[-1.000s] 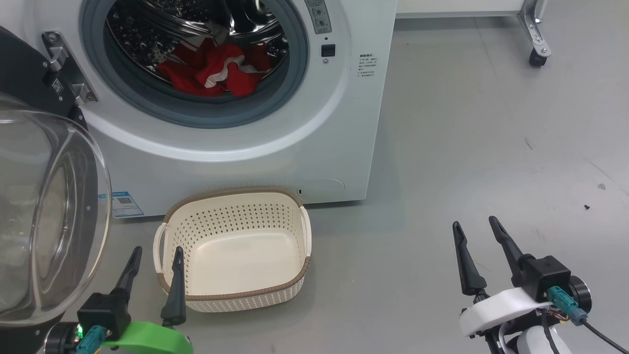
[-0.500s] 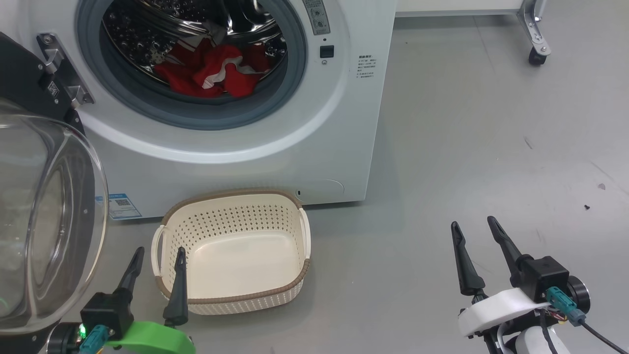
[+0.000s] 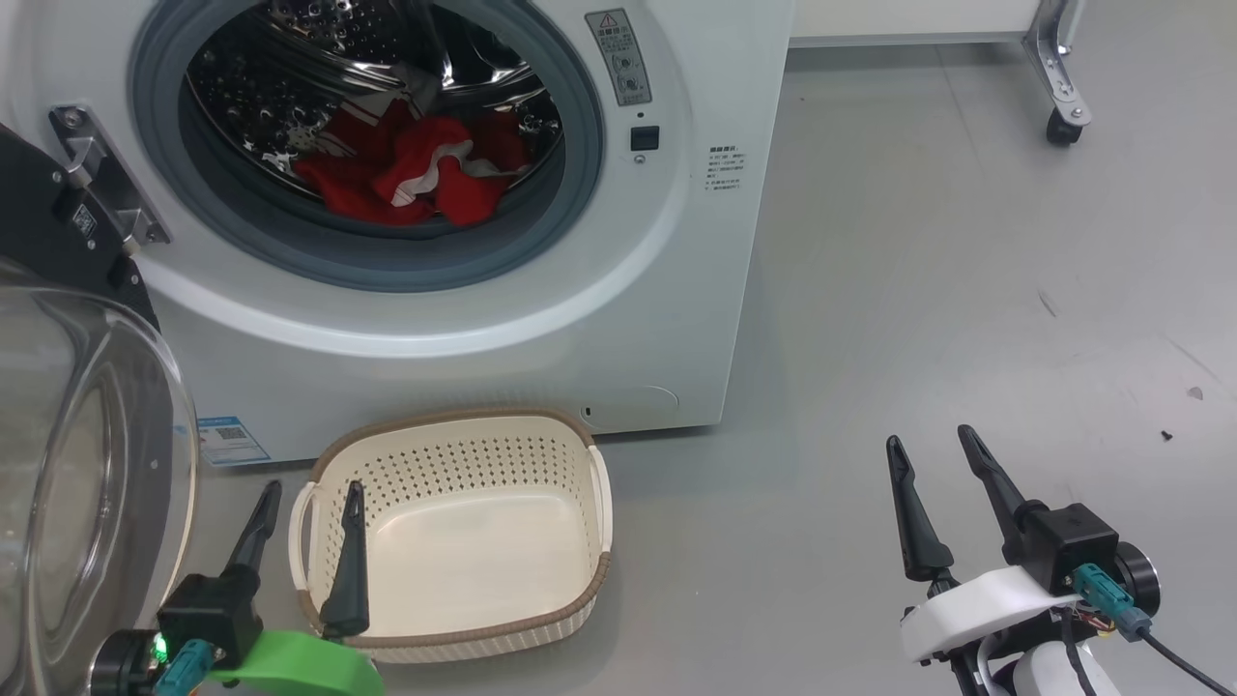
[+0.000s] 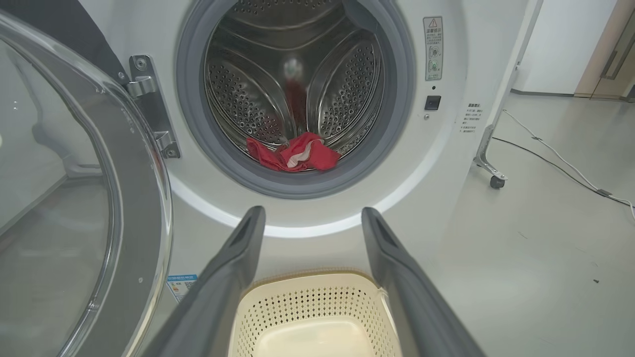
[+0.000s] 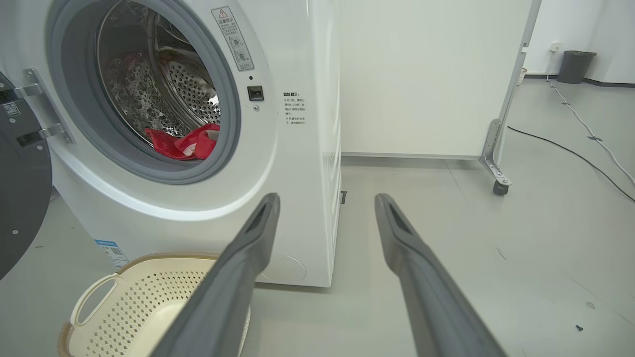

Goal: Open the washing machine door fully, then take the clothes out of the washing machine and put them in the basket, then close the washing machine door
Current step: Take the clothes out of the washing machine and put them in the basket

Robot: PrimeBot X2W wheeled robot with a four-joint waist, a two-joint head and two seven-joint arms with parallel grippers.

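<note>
My left gripper (image 3: 312, 491) and right gripper (image 3: 930, 438) are both hanging wide open, holding nothing. The basket (image 3: 454, 416) is sitting just beyond the left one. The clothes (image 3: 406, 176) are lying at six o'clock inside the washing machine (image 3: 676, 290), its door (image 3: 97, 483) swung to nine. I'm aiming to reach in low (clearing the rubber ring (image 3: 387, 277)) and pinch a thick fold.

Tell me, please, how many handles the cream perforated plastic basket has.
2: the left handle and the right handle, one at each short end of the cream basket.
</note>
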